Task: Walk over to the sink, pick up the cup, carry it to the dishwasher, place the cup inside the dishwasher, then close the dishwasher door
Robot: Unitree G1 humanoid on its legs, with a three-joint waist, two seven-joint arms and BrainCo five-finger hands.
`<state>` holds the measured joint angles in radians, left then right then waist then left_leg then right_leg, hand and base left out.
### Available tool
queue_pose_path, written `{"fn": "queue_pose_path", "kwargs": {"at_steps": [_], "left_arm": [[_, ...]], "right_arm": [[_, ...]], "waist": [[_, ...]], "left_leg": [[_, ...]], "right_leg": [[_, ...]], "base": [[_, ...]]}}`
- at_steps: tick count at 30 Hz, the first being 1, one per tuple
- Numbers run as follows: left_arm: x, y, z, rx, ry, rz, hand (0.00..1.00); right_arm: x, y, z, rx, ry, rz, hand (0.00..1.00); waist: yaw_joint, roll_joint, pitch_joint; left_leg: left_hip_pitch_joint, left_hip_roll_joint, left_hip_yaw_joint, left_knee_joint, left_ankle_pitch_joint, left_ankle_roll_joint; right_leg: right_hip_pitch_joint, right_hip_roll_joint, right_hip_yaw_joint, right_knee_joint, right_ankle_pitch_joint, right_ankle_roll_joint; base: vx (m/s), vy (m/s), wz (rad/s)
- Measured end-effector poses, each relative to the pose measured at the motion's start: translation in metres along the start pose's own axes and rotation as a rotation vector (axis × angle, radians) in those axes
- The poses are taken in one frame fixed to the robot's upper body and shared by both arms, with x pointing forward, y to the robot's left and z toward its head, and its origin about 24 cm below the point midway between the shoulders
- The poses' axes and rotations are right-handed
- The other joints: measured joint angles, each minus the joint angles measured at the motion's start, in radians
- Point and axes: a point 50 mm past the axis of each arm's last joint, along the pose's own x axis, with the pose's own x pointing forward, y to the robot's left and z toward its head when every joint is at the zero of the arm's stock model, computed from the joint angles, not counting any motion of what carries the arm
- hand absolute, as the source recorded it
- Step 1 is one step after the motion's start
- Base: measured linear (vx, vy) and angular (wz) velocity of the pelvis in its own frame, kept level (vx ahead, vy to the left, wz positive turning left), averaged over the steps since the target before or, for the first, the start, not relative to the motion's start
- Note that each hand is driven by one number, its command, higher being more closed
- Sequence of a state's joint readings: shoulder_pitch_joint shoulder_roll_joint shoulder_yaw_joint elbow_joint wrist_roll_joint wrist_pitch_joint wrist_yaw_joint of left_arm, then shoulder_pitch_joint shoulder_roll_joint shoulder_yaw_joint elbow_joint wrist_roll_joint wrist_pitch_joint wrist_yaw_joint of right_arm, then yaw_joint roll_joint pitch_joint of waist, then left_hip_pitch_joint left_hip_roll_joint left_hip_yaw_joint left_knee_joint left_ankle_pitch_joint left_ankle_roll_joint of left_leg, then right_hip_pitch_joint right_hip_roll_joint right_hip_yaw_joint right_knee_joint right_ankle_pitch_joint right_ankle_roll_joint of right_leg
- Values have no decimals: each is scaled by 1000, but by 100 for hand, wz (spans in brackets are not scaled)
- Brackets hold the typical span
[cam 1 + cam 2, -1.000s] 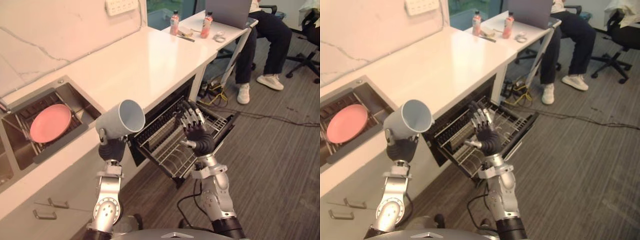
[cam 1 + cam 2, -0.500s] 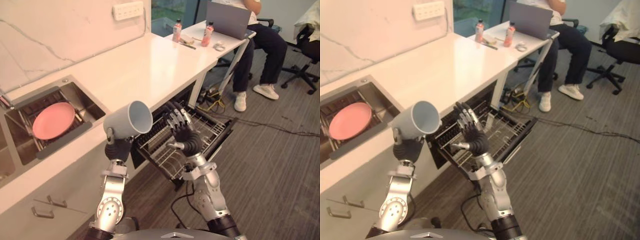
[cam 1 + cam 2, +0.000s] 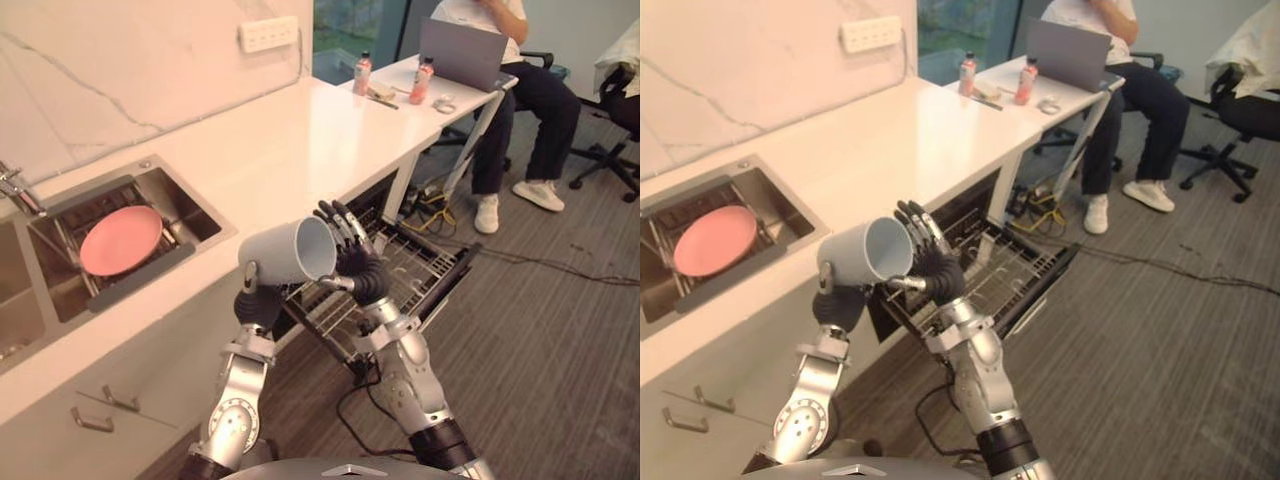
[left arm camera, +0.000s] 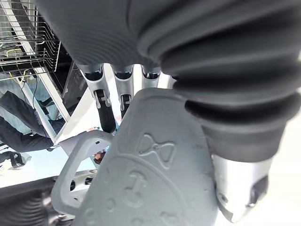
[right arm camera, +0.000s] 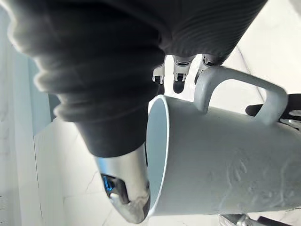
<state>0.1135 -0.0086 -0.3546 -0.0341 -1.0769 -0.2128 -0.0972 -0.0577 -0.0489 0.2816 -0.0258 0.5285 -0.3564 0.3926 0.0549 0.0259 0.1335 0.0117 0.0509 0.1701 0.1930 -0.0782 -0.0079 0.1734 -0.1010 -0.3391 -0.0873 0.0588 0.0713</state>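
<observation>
Pale grey cup (image 3: 288,252), pink plate (image 3: 121,239)

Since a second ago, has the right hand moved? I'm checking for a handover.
Yes. The right hand has shifted from over the middle of the dishwasher rack toward its sink-side end, up to the mouth of the cup.

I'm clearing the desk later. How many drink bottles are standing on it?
2. The first bottle stands on the white desk, apart from the laptop; the second bottle stands right beside the laptop. More could be hidden behind the laptop.
</observation>
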Motion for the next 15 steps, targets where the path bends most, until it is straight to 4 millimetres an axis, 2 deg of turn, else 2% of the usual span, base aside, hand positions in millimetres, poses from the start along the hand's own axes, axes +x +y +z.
{"fn": "queue_pose_path", "kwargs": {"at_steps": [15], "left_arm": [[0, 1, 1, 9, 2, 21, 100]], "right_arm": [[2, 7, -7, -36, 58, 26, 0]], "waist": [[1, -5, -22]], "left_leg": [[0, 0, -2, -1, 3, -1]], "right_leg": [[0, 0, 0, 0, 4, 0]], "base": [[-2, 0, 0]]}}
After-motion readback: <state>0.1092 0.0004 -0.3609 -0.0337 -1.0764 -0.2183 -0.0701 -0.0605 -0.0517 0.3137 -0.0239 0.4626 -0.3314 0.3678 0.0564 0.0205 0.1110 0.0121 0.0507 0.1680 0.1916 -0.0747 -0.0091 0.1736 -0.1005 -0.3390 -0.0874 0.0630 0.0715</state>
